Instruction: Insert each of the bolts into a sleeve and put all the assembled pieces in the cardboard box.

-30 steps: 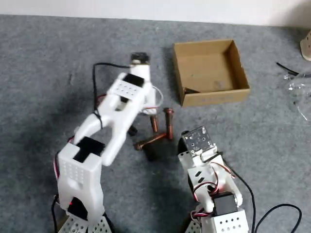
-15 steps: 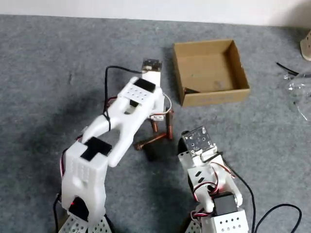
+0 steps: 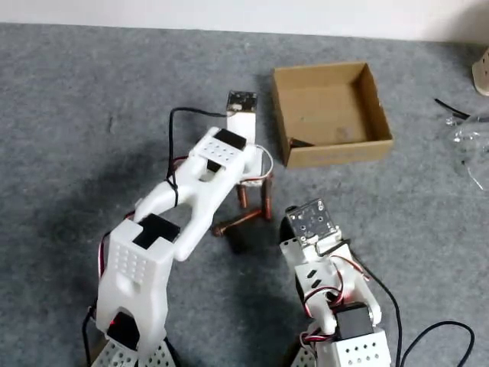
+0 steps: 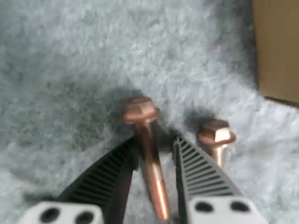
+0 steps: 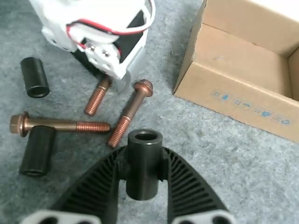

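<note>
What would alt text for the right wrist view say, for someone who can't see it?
The right gripper holds a black sleeve upright above grey carpet. Beyond it lie three copper bolts and two more sleeves, with the cardboard box nearby.

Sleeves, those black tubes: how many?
3. One sleeve in the right end effector; a second sleeve and third sleeve lie on the mat. The cardboard box may hide another.

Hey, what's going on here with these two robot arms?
The left gripper is down at the table with its fingers open on either side of a copper bolt, not far from the cardboard box. The right gripper holds an empty black sleeve upright. Two more bolts and two loose sleeves lie nearby.
</note>
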`<state>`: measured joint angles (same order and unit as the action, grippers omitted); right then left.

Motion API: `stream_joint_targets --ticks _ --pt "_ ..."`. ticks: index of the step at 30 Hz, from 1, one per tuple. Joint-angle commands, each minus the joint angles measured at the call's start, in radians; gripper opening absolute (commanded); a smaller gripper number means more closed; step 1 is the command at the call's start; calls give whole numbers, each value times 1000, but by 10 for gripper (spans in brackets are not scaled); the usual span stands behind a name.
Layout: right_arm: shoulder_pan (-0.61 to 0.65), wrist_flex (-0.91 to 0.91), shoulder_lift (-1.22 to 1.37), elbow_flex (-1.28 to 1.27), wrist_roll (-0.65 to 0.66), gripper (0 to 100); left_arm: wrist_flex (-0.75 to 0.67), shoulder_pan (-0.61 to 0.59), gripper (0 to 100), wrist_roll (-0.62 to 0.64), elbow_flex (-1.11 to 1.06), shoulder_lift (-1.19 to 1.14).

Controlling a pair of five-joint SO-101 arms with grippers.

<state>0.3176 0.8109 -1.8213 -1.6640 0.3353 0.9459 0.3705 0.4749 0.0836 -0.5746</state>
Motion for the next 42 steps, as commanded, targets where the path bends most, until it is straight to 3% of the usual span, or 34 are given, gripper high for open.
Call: stream_joint_targets --ticks 1,7,22,26,35,42 --pt "-8 -35 -18 -4 11 4 -64 -10 133 9 24 -7" --pt "-8 -35 -18 -4 11 4 -63 -76 133 109 22 -7" --pt "-8 -35 -18 -4 11 4 40 -82 111 114 24 -7" --pt "-8 -35 -18 -4 11 4 44 -84 5 78 25 -7" --pt "-8 -35 -18 -4 11 4 83 -79 5 -14 36 8" --pt "-8 -35 -18 -4 11 4 169 -108 5 -29 51 183"
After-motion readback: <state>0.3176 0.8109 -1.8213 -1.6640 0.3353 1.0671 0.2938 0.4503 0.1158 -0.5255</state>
